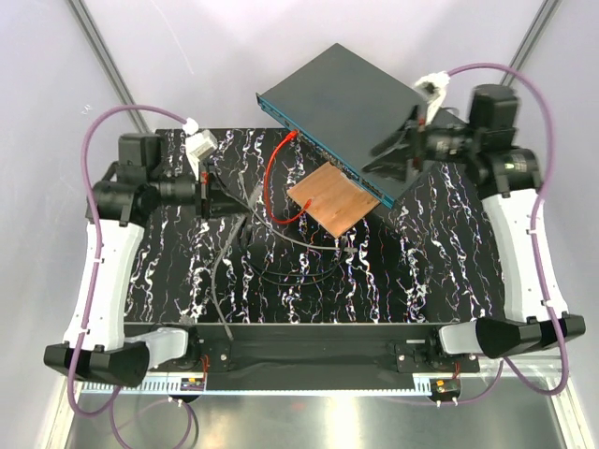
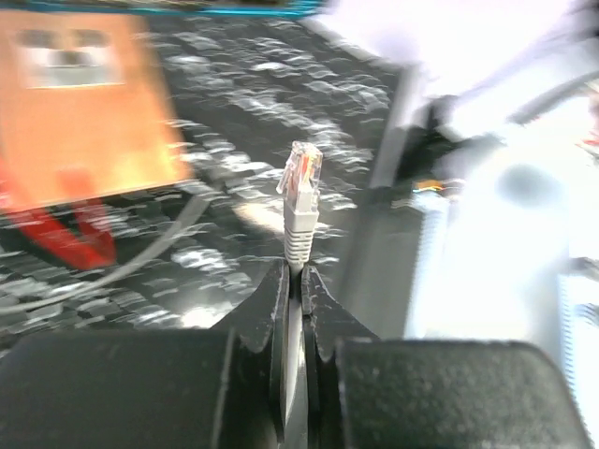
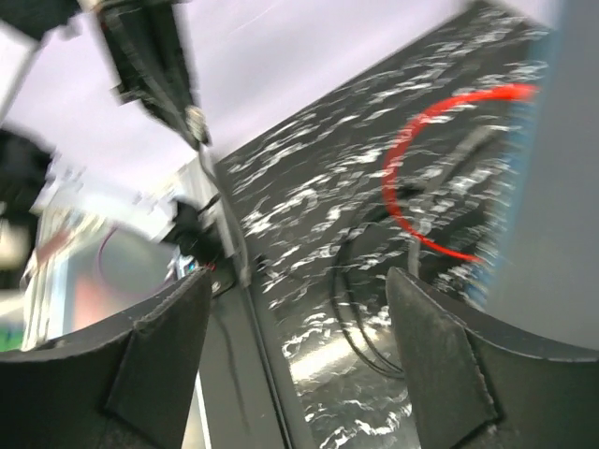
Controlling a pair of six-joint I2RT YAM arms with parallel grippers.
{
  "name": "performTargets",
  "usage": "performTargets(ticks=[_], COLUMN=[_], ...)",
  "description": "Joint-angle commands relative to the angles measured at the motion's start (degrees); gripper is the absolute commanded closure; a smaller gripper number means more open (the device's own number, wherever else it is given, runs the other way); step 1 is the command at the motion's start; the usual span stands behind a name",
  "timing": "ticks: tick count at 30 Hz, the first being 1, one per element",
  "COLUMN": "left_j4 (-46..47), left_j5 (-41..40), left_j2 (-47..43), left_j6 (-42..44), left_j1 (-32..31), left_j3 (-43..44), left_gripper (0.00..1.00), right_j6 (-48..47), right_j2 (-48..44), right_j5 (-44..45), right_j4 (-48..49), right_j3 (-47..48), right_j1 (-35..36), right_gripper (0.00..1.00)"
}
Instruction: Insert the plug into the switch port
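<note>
While the left gripper [image 2: 295, 276] is clamped tight on the grey cable [image 2: 294, 374] just behind the pale strain-relief boot, the plug [image 2: 301, 176] stands clear of the fingertips. It points to 12 o'clock in the left wrist view, its transparent body exposed. Seen from above, it sits toward 10 o'clock on the black marbled table [image 1: 187, 281], well apart from the switch [image 1: 342, 103]. The switch lies askew at 1 o'clock, its far corner past the table edge and its teal port face [image 1: 318, 150] looking toward 7 o'clock. A red cable [image 1: 271, 178] is seated near the 11 o'clock end of that face, and a wooden board [image 1: 332, 199] lies just beside its middle. The right gripper [image 3: 298, 285] has its fingers spread with nothing between them, at the switch's 3 o'clock end; whether a finger touches the box I cannot tell. The plug is probably light, hard and brittle at the latch, and the cable floppy, so a hold close behind the boot looks right for steering it. The switch looks heavy, stiff and smooth-skinned, so it may slide under insertion force unless braced at its end.
</note>
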Motion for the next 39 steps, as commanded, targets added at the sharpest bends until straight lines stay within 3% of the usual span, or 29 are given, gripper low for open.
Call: performTargets(ticks=[1,3,5,7,8,15,28,39], left_j4=[10.00,19.24,36.37,51.28,53.63,53.13,52.34,52.07], left_j5=[14.30,15.37,15.02,14.76,14.58,14.14,14.06,13.18], left_j2=[-2.38,-4.32,-7.31,-9.15,-9.16,-8.02,-7.32,-6.00], left_j6=[-10.58,-23.04,-37.49,-45.72,-50.11,-49.98,-48.66,-49.72], left_j1=[-2.43,-4.79,-6.30,-8.32,-8.93,-12.19,-13.95,-14.83], left_j3=[-5.12,-10.99,-15.31,-20.95,-22.00,-22.28,-22.10,-22.02], left_gripper=[1.00,1.00,1.00,1.00,1.00,1.00,1.00,1.00], right_j6=[-4.17,-4.88,-5.58,-5.06,-4.97,-3.21,-1.90,-2.24], right_j2=[0.58,1.19,2.76,3.74,4.26,5.50,7.87,8.75], right_j5=[2.54,3.69,4.75,5.45,5.80,5.72,6.95,8.71], right_j4=[3.18,3.80,2.93,2.22,2.22,4.08,5.74,6.27], right_j3=[2.11,2.73,4.74,5.71,5.54,3.00,3.35,3.52], right_j1=[8.62,12.77,18.38,22.00,25.32,33.43,34.94,35.46], right_gripper=[0.22,0.24,0.26,0.27,0.28,0.32,0.36,0.55])
